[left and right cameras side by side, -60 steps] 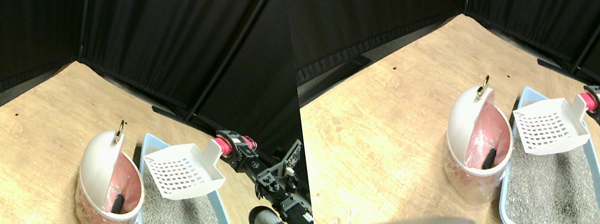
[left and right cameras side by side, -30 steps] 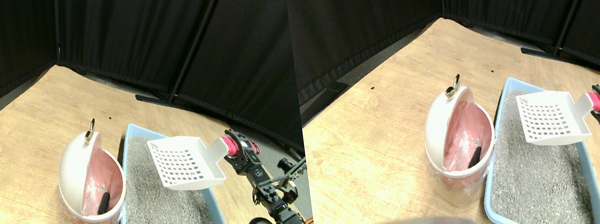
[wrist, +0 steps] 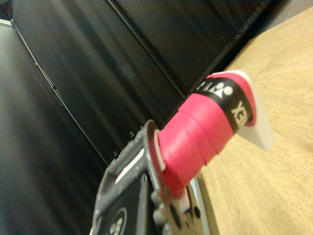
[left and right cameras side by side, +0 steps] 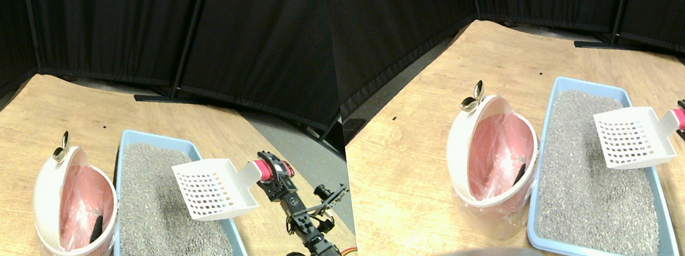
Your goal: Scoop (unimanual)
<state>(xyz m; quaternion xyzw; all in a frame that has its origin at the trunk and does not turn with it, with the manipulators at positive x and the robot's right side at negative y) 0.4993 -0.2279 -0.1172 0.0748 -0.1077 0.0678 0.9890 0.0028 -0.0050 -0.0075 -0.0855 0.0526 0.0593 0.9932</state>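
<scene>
right gripper [left and right cameras side by side: 267, 172]: clamped on scoop [left and right cameras side by side: 212, 189] handle | scoop raised over litter tray [left and right cameras side by side: 117, 163], beside bin [left and right cameras side by side: 47, 200]

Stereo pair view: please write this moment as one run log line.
phase: scoop carry | right gripper: shut on pink-wrapped handle | white slotted scoop: above blue litter tray, looks empty | white bin: beside tray, pink liner, dark object inside

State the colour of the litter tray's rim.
Light blue rim; clearest in the stereo pair view.
</scene>
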